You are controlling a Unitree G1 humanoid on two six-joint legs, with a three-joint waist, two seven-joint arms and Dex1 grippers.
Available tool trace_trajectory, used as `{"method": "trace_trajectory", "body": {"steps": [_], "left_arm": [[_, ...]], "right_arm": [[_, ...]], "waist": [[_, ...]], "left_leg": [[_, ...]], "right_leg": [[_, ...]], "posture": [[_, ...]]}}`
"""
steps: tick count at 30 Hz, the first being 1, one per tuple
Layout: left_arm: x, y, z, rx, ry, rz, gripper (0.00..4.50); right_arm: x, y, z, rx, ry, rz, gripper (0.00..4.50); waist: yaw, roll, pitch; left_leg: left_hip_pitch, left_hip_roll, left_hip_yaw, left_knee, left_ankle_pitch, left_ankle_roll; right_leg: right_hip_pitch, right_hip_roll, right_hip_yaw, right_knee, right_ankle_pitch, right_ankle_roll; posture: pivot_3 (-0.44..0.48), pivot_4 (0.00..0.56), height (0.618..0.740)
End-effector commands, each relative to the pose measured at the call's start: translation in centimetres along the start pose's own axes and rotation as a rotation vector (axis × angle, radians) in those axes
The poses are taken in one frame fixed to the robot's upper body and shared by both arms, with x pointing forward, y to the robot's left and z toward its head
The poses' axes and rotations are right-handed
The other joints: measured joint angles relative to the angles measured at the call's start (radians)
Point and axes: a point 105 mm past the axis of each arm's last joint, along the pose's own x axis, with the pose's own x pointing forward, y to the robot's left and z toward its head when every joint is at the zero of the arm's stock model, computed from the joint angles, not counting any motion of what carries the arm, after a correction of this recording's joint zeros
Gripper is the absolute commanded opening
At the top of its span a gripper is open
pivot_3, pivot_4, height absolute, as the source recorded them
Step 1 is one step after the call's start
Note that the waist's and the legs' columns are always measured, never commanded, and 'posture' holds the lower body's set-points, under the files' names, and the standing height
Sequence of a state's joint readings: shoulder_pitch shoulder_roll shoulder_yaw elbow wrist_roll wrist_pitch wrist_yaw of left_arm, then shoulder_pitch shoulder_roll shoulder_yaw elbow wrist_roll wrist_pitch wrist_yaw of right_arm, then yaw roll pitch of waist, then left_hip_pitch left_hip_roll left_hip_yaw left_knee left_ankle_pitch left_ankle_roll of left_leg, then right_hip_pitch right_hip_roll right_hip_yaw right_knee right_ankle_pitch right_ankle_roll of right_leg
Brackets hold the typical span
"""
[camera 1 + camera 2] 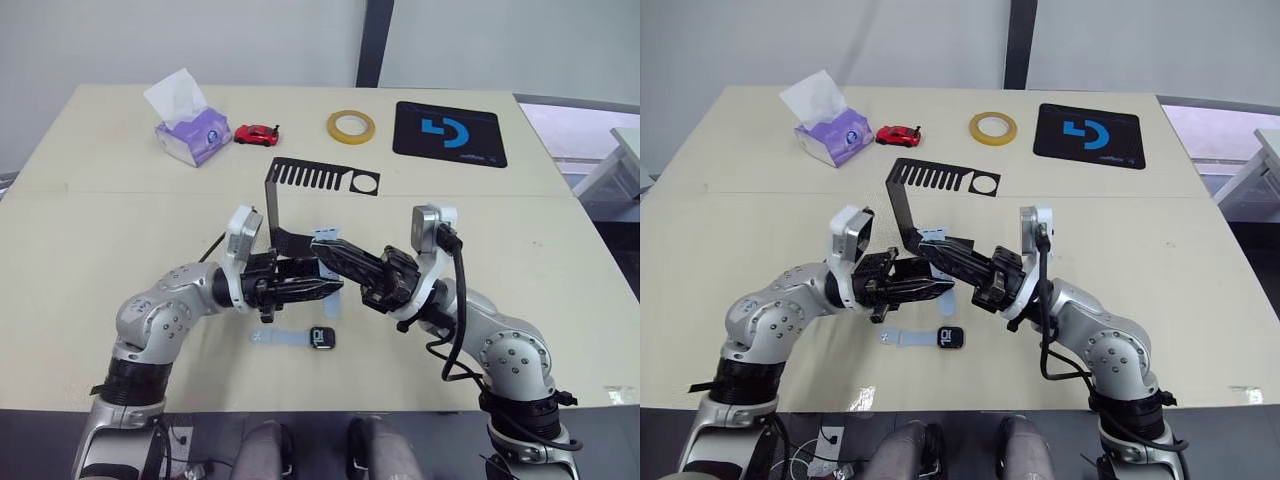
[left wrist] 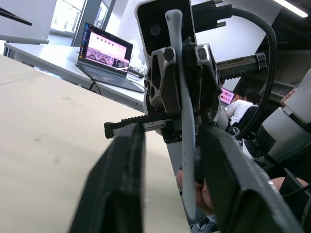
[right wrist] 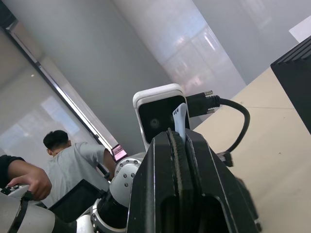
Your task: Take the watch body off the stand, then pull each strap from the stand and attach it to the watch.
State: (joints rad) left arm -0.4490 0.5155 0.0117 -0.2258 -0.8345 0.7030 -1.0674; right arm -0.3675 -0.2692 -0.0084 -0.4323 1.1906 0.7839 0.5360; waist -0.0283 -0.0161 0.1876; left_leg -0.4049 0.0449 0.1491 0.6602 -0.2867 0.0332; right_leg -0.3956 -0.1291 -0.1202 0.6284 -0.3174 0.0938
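Observation:
The watch body [image 1: 322, 338] lies flat on the table near the front edge, with one pale blue strap [image 1: 275, 340] lying joined to its left side. Behind it stands the black stand [image 1: 320, 177]. My right gripper [image 3: 177, 138] is shut on the other pale blue strap [image 3: 180, 119], held just in front of the stand's base above the table. My left gripper [image 1: 325, 290] reaches in from the left and is open, one finger on each side of that strap [image 2: 187, 160], with gaps showing on both sides.
At the back of the table are a purple tissue box [image 1: 190, 135], a red toy car [image 1: 257, 134], a yellow tape roll [image 1: 351, 126] and a black mat [image 1: 450, 132]. A laptop [image 2: 104, 53] and seated people [image 3: 73, 165] show in the background.

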Motion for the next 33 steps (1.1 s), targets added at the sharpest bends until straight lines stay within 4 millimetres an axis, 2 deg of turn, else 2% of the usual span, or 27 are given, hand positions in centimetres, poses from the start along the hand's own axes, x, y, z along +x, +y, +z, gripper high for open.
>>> {"method": "trace_trajectory", "body": {"steps": [1, 2, 6, 10, 14, 18, 20, 26, 29, 33], "left_arm": [[-2.0, -1.4, 0.6, 0.188, 0.103, -0.017, 4.00], [-2.7, -1.4, 0.5, 0.215, 0.130, 0.000, 4.39], [-6.6, -0.7, -0.7, 0.390, 0.277, 0.093, 4.46], [-10.2, -0.5, -2.7, 0.472, 0.424, 0.146, 4.46], [-11.8, -0.7, -3.7, 0.477, 0.459, 0.203, 4.46], [-11.8, -1.2, -4.7, 0.467, 0.490, 0.201, 4.46], [-10.3, -1.3, -5.7, 0.457, 0.479, 0.193, 4.46], [-6.4, -1.2, -6.7, 0.451, 0.450, 0.174, 4.46], [-4.6, -0.2, -7.2, 0.463, 0.450, 0.210, 4.46], [-2.7, 0.9, -8.9, 0.455, 0.483, 0.190, 4.46]], "right_arm": [[-1.0, 1.3, 1.9, -0.083, -0.038, 0.028, 0.00], [-1.4, 1.2, 2.2, -0.109, -0.036, 0.013, 0.00], [-4.2, 0.1, 3.6, -0.337, -0.001, -0.123, 0.00], [-7.6, -0.7, 2.6, -0.547, 0.166, -0.188, 0.00], [-11.2, -0.7, 1.7, -0.635, 0.272, -0.243, 0.00], [-13.5, -0.8, 1.2, -0.648, 0.305, -0.302, 0.00], [-13.8, -0.6, 0.6, -0.651, 0.319, -0.308, 0.00], [-13.3, 0.0, 0.4, -0.663, 0.322, -0.293, 0.00], [-13.2, 0.4, 0.1, -0.657, 0.344, -0.269, 0.00], [-12.7, 0.7, -0.4, -0.636, 0.358, -0.245, 0.00]], "waist": [[-0.002, 0.000, 0.000], [0.001, 0.000, 0.000], [0.006, 0.000, 0.000], [0.010, 0.000, 0.000], [0.017, 0.000, 0.000], [0.023, 0.000, 0.000], [0.025, 0.000, 0.000], [0.028, 0.000, 0.000], [0.031, 0.000, 0.000], [0.031, 0.000, 0.000]], "left_leg": [[0.000, 0.000, 0.000, 0.000, 0.000, 0.000], [0.000, 0.001, 0.000, 0.000, 0.000, 0.000], [0.000, 0.000, 0.000, -0.001, -0.001, 0.000], [0.000, -0.002, 0.001, -0.001, -0.002, 0.002], [0.000, -0.001, 0.002, -0.003, -0.002, 0.001], [0.000, -0.001, 0.002, -0.002, -0.002, 0.002], [0.001, -0.001, 0.002, -0.002, -0.002, 0.002], [0.002, -0.001, 0.001, -0.002, -0.002, 0.002], [0.002, -0.001, 0.001, -0.002, -0.002, 0.002], [0.002, -0.001, 0.001, -0.001, -0.002, 0.002]], "right_leg": [[0.000, 0.001, 0.000, 0.000, 0.000, 0.000], [0.000, 0.001, 0.000, 0.000, 0.000, 0.000], [0.000, 0.000, 0.000, -0.003, 0.000, 0.000], [-0.001, -0.002, 0.000, -0.004, 0.000, 0.000], [-0.001, -0.002, 0.000, -0.005, 0.000, 0.000], [-0.001, -0.002, 0.000, -0.004, 0.000, 0.000], [-0.001, -0.002, 0.000, -0.003, 0.000, 0.000], [0.000, -0.003, 0.001, -0.003, 0.000, 0.000], [0.000, -0.003, 0.000, -0.003, 0.000, 0.000], [0.001, -0.002, 0.000, -0.002, 0.000, 0.000]], "posture": [[0.000, 0.150, 0.740], [0.000, 0.150, 0.740], [0.000, 0.150, 0.740], [0.000, 0.150, 0.740], [0.000, 0.150, 0.740], [0.000, 0.150, 0.740], [0.000, 0.150, 0.740], [0.000, 0.150, 0.740], [0.000, 0.150, 0.740], [0.000, 0.150, 0.740]]}}
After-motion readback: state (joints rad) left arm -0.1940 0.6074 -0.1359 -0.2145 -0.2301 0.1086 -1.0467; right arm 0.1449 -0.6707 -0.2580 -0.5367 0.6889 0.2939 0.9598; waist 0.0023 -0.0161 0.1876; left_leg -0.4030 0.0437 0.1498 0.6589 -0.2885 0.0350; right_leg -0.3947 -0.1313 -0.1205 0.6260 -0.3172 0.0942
